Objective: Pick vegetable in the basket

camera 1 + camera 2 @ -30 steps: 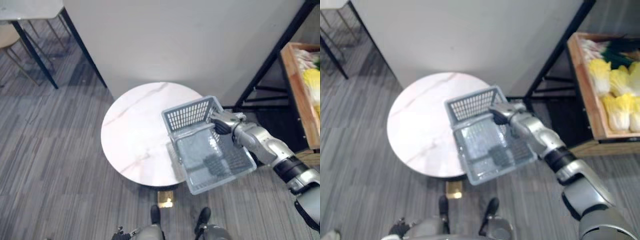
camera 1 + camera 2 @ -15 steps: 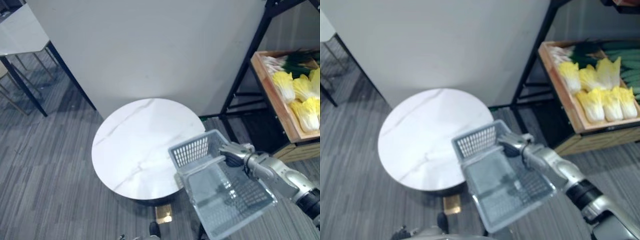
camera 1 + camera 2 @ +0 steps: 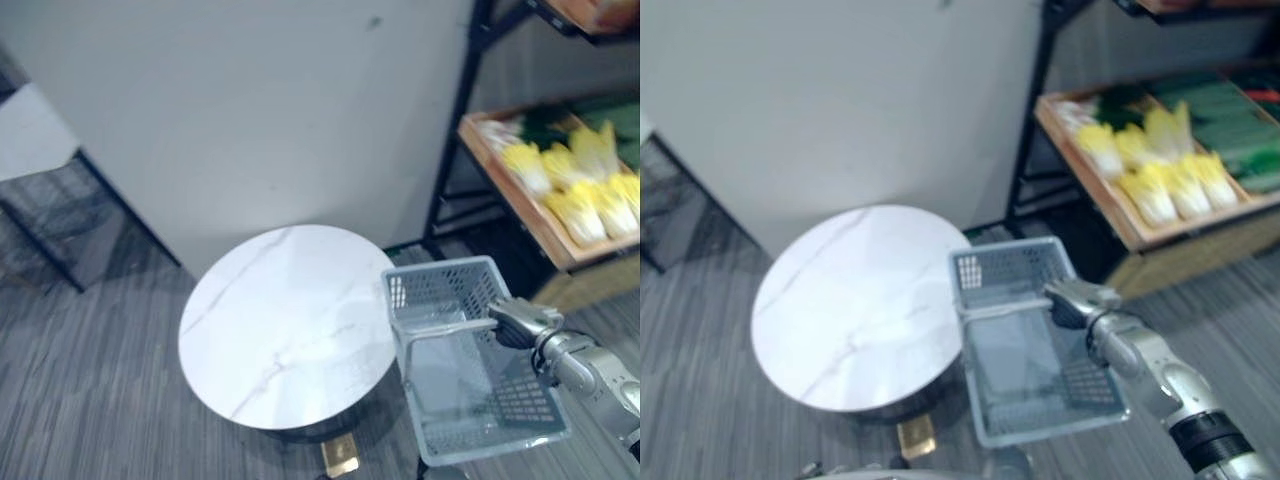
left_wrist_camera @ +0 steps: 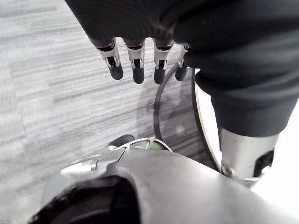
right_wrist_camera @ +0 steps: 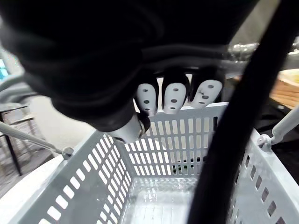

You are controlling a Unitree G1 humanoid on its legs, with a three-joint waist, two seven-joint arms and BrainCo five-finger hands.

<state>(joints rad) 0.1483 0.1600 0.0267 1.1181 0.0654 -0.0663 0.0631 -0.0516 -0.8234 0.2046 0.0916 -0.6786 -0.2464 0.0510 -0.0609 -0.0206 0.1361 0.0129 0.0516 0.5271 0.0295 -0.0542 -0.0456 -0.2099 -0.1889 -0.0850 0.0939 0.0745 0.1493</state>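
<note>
Vegetables [image 3: 570, 185], pale yellow cabbages with some green ones behind them, lie in a wooden tray [image 3: 505, 175] at 2 o'clock, well apart from the basket [image 3: 440, 290]. The basket is empty and hangs at 5 o'clock, just beside the round worktop [image 3: 285, 330] and off its edge. The right robot hand [image 3: 520, 322] has its fingers curled round the handle [image 3: 450, 327], near one end. The left robot hand [image 4: 138, 60] hangs with straight, relaxed fingers and holds nothing.

I think the main risk is the grip so near the handle's end: the basket may tilt or swing when a cabbage drops in. On the way to the tray it may also strike the black post [image 3: 455, 130] at 1 o'clock. The cabbages look smooth and rounded, so one may slip from the fingers.

The worktop is white with faint veins. The floor [image 3: 90, 380] is grey striped carpet, and a plain grey wall [image 3: 250, 120] stands at 12 o'clock.
</note>
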